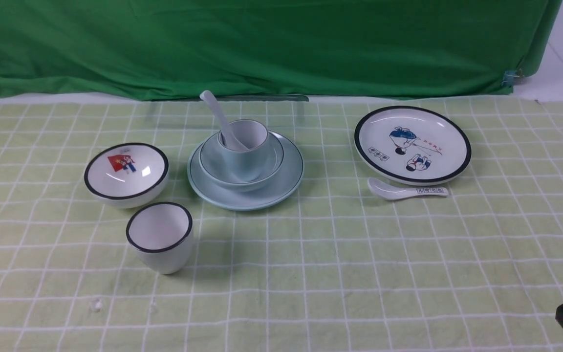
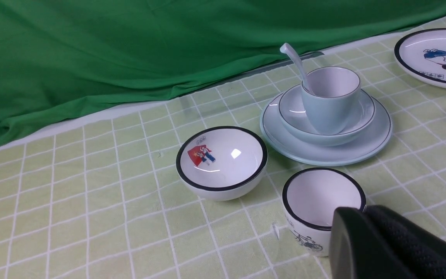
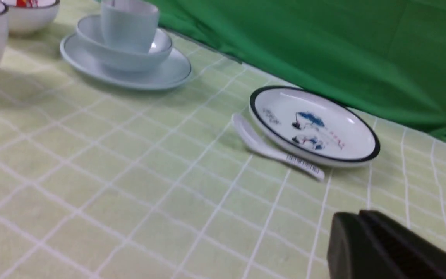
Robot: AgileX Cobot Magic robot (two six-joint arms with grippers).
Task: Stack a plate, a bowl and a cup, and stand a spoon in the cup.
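Four pale blue pieces stand as one stack on the counter [image 1: 359, 254]: the plate [image 1: 245, 203] at the bottom, the bowl [image 1: 242, 183] on it, the cup [image 1: 242, 164] upright in the bowl, and the spoon [image 1: 215, 110] with its scoop down inside the cup. Its long axis leans, the handle rising over the cup's rim on the side toward the left arm and tilting away from both arms. The left gripper [image 2: 362, 211] shows its jaws pressed together with nothing between them, and the right gripper [image 3: 358, 215] looks the same. Both hang in the air near the counter's front edge, well apart from the stack. The stack lies ahead of both, inward from each, and somewhat nearer the left jaws than the right. Just ahead of the left jaws stands the black-rimmed cup [image 2: 323, 201], with the picture bowl [image 2: 222, 162] beside it, so both stand in the way of a straight reach to the stack from that side. Ahead of the right jaws lie the lettered spoon [image 3: 277, 151] and the picture plate [image 3: 314, 124]. By my reading the task is finished, and no further grasp seems needed.
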